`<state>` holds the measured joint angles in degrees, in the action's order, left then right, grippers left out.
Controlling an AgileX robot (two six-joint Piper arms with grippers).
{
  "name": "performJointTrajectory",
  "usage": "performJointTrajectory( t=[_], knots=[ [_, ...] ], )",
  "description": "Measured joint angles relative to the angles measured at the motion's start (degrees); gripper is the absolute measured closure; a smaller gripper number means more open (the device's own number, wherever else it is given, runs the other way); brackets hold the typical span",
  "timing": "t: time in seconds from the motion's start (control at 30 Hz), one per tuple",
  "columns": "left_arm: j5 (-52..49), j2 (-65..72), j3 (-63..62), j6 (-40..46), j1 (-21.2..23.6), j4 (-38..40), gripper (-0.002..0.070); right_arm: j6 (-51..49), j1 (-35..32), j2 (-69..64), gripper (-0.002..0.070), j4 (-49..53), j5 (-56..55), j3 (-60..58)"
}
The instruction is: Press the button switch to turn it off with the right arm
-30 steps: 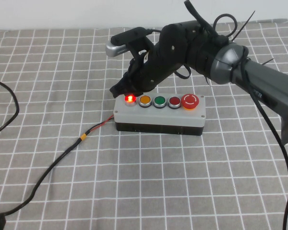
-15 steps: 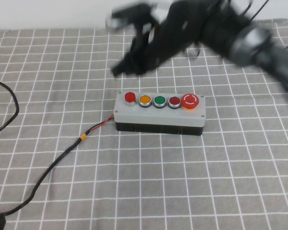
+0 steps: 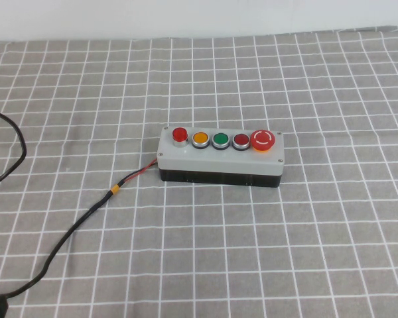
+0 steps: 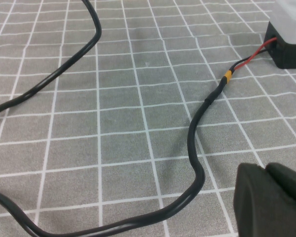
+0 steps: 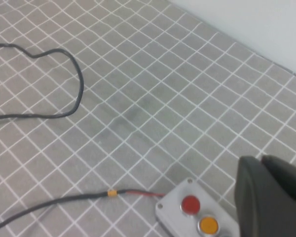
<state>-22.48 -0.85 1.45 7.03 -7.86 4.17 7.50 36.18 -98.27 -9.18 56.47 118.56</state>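
The button switch [image 3: 220, 156] sits mid-table, a grey-topped box on a black base with a row of five buttons. Its leftmost red button [image 3: 180, 134] is unlit. A red-black wire [image 3: 138, 175] leaves its left end. Only the tip of my left gripper shows in the high view, at the bottom left corner. In the right wrist view my right gripper [image 5: 262, 160] is shut and empty, raised above the box [image 5: 173, 211], whose red button [image 5: 190, 205] and orange button [image 5: 208, 225] show beside it. My left gripper [image 4: 265, 169] is shut and empty, low over the cloth to the left of the box [image 4: 290, 30].
A thick black cable [image 3: 65, 233] runs from the wire toward the table's front left, with another loop [image 3: 18, 149] at the left edge. The cable [image 4: 196, 148] curves close by the left gripper. A grey checked cloth [image 3: 265, 252] covers the table.
The right arm has lifted off the leftmost red button and drawn back out of the high view. The red button's light, on a second ago, is now off.
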Motion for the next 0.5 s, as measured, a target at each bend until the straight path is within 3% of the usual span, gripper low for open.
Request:
performJointTrajectory(
  t=[0.2,0.5],
  knots=[
    [0.0,0.0,0.0,0.0,0.0,0.0,0.0678,-0.87,0.0,7.91,0.0692,0.48,-6.02,-11.76],
    [0.0,0.0,0.0,0.0,0.0,0.0,0.0678,-1.11,0.0,23.94,0.0692,-4.82,-23.33,-41.34]
  ],
)
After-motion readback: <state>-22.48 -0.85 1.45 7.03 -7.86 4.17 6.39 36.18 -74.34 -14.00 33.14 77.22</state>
